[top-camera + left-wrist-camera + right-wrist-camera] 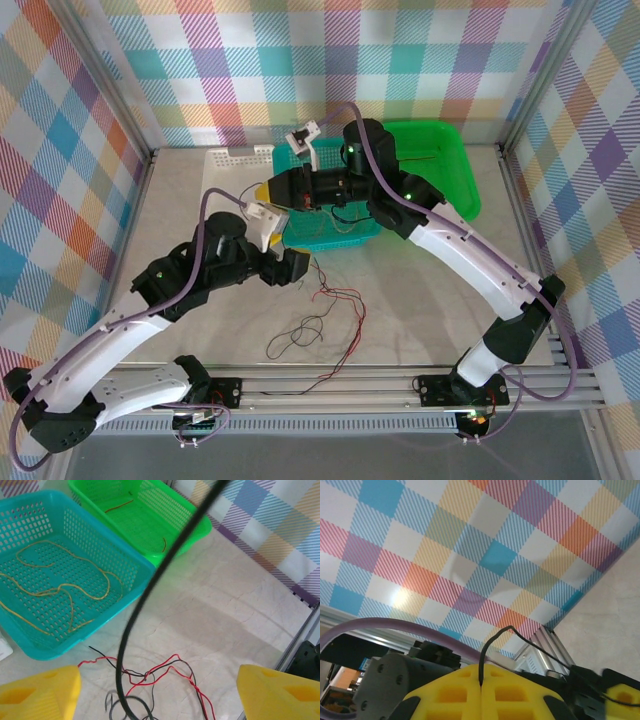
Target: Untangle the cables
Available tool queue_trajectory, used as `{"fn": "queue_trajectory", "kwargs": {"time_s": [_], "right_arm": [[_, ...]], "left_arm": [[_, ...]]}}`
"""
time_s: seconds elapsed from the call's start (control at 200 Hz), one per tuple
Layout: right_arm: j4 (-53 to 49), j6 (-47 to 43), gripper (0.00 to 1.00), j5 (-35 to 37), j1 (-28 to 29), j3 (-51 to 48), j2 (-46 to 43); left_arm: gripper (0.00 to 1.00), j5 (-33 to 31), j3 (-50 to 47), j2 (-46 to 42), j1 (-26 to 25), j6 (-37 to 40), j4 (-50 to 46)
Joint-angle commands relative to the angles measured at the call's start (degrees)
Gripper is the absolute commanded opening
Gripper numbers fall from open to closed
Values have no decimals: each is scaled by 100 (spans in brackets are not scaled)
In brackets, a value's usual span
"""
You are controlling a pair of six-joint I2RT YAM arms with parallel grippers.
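A loose tangle of thin red and black cables (150, 675) lies on the marble tabletop, in front of the arms (330, 310). My left gripper (159, 692) hovers above it, its yellow fingers (40, 692) wide open and empty. My right gripper (481, 685) is raised over the teal basket (340, 238) and shut on a black cable (495, 635). That black cable (165, 560) hangs down across the left wrist view into the tangle. Yellow cable lies in the teal basket (135, 587). Two short cables (120, 505) lie in the green basket (200, 527).
A white basket (235, 160) stands at the back left, beside the teal one. The green basket (440, 150) sits at the back right. Metal frame rails (520, 190) and checked walls enclose the table. Bare marble lies to the right of the tangle.
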Motion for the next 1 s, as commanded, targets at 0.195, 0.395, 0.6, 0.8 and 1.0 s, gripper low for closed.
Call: {"fn": "queue_trajectory", "kwargs": {"time_s": [0.195,0.395,0.6,0.8,1.0], "right_arm": [[388,288,0,-551,341,-52,-170],[279,229,0,-454,394,-23,-222],[193,177,0,-326,403,-45,-299],[379,284,0,-332,430,-116,-320],[357,249,0,-297,455,-134,-364]], "left_arm": [[68,-504,-71,-62,60,119,330],[96,-1418,-411,-470,64,51,637],[96,-1238,-734,-866,61,123,893],[83,-832,-911,-1012,66,4,1294],[4,-523,-862,-1103,67,59,1256]]}}
